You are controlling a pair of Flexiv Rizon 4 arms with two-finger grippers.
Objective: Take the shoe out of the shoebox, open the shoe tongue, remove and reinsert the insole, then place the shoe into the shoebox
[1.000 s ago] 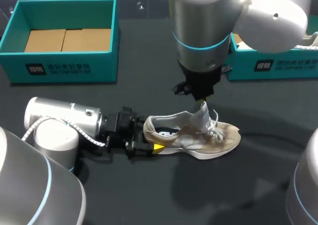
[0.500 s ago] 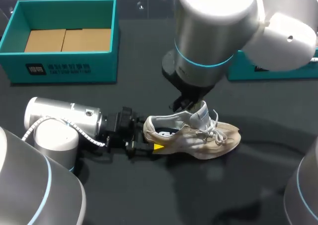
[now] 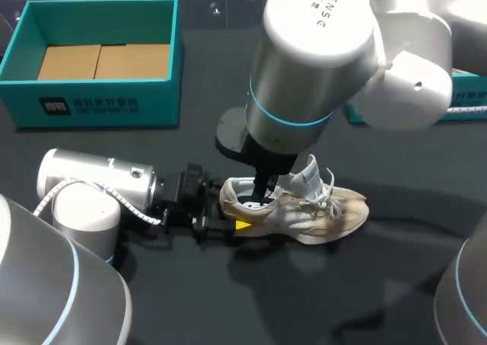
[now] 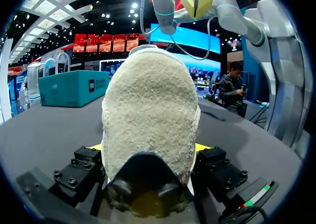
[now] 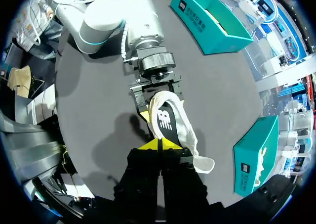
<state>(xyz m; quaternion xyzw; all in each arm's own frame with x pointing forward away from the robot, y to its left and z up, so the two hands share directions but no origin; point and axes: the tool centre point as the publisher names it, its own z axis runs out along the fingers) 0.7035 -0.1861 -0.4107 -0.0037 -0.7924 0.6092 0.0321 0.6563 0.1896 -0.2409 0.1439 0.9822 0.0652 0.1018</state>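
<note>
A beige and white shoe [image 3: 304, 208] lies on its sole on the dark table, toe to the right, with its tongue [image 3: 308, 176] standing up. My left gripper [image 3: 232, 217] reaches in low from the left, and its fingers press the heel [image 4: 148, 115] from both sides. My right gripper [image 5: 160, 144] hangs just over the shoe's opening, yellow tips together and nothing between them. Ahead of it lies the dark insole [image 5: 164, 120] with a white mark. In the head view my right wrist partly hides that gripper.
A teal shoebox [image 3: 99, 105] with a cardboard floor stands at the back left. A second teal box [image 3: 464, 101] at the back right is mostly hidden by my right arm. My left arm [image 3: 99, 185] lies along the table left of the shoe.
My right gripper has left the tongue and moved left and down over the shoe's opening. The tongue stays raised. The left arm and the shoe have not moved.
</note>
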